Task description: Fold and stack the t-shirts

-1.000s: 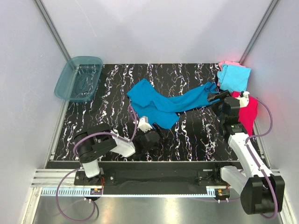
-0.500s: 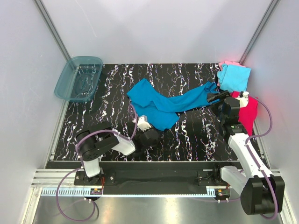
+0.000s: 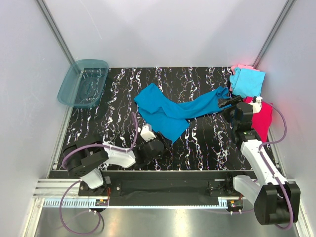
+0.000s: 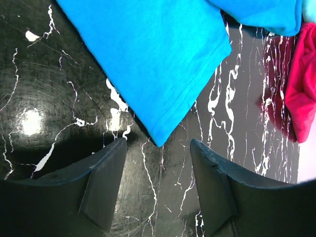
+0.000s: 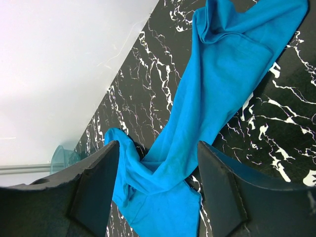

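A large teal-blue t-shirt (image 3: pixel 180 109) lies crumpled in a long band across the middle of the black marbled table (image 3: pixel 207 143). Its near corner (image 4: pixel 160 140) ends just ahead of my left gripper (image 3: pixel 159 144), whose jaws stand open and empty low over the table. My right gripper (image 3: pixel 229 102) is open at the shirt's right end and holds nothing. In the right wrist view the teal-blue shirt (image 5: pixel 217 89) stretches away beyond the open fingers (image 5: pixel 98 187). A light cyan t-shirt (image 3: pixel 247 82) lies on a pale pink one (image 3: pixel 240 67) in the back right corner. A magenta-red t-shirt (image 3: pixel 262 118) lies right of the right arm.
A translucent teal plastic tub (image 3: pixel 83 83) leans at the table's back left edge. White walls close in the table on three sides. The magenta-red shirt (image 4: pixel 302 84) also shows at the right edge of the left wrist view.
My left arm has drawn back toward the near left, so its gripper now sits just short of the shirt's near corner. The right arm and the shirts have not moved.
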You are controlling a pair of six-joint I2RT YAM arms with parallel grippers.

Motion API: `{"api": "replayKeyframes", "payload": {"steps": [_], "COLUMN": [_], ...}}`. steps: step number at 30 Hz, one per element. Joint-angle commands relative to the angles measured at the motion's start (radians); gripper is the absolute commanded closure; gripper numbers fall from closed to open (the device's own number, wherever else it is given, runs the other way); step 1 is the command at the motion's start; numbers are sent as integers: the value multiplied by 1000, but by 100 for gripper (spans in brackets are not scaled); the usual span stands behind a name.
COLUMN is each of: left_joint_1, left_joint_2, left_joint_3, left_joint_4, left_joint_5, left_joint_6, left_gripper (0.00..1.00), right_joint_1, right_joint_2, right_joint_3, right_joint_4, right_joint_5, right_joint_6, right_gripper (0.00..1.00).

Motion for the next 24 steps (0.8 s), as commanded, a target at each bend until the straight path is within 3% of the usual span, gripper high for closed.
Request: {"api": "replayKeyframes", "payload": {"steps": [1, 12, 16, 17, 24], "left_joint_1": [0, 41, 63, 63, 63], "left_joint_2": [82, 231, 253, 254, 194], "left_joint_3": [-31, 41, 64, 66, 21], "left_joint_4": [-76, 7, 18, 18, 6], "left_joint_5": [-23, 8, 26, 28, 11], "left_joint_6": [-2, 51, 68, 68, 62], "left_gripper": [38, 39, 72, 98, 100], "right_joint_1": [-9, -12, -13, -13, -15], "right_joint_2": [-20, -34, -35, -34, -28], "right_joint_3": [-2, 3, 0, -2, 0], "right_joint_4": [42, 31, 31, 31, 34], "right_joint_5": [-15, -15, -12, -13, -19], "right_joint_6": [3, 2, 0, 0, 5], "right_gripper": [29, 29, 29, 29, 29]}}
